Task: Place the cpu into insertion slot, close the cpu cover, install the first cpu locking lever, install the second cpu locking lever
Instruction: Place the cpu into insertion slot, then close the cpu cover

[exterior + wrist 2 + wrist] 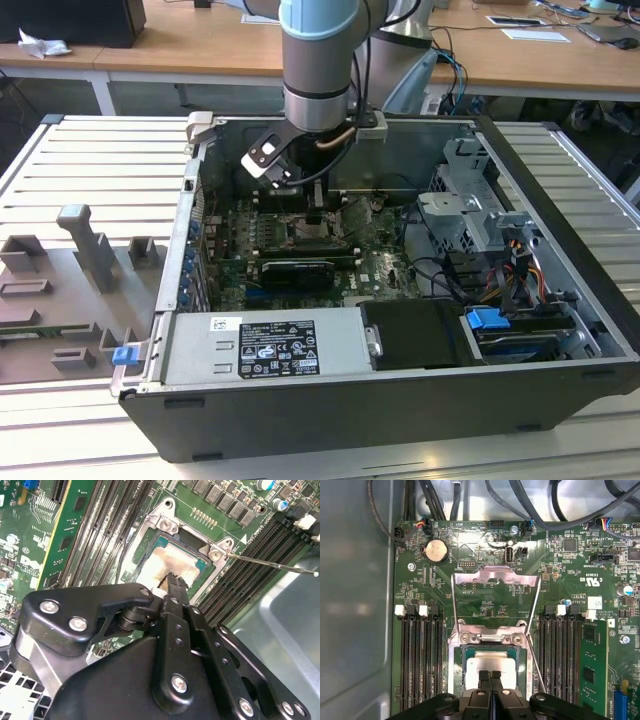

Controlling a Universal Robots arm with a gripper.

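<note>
While the cpu lies in the insertion slot, cpu cover open, the pinched-tight gripper hangs over it, twelve o'clock from the exterior view's graphics card.

Open computer case, top uncovered, so the arm reaches straight down into it. Room around the insertion slot is tight. Rows of memory slots flank it on both sides. The cpu cover lies open on the side toward the coin battery, and a thin locking lever juts up just beside the slot. The tool, fingers together, occupies the space over the cpu. A graphics card, power supply and drive cage hem in the board.
</note>
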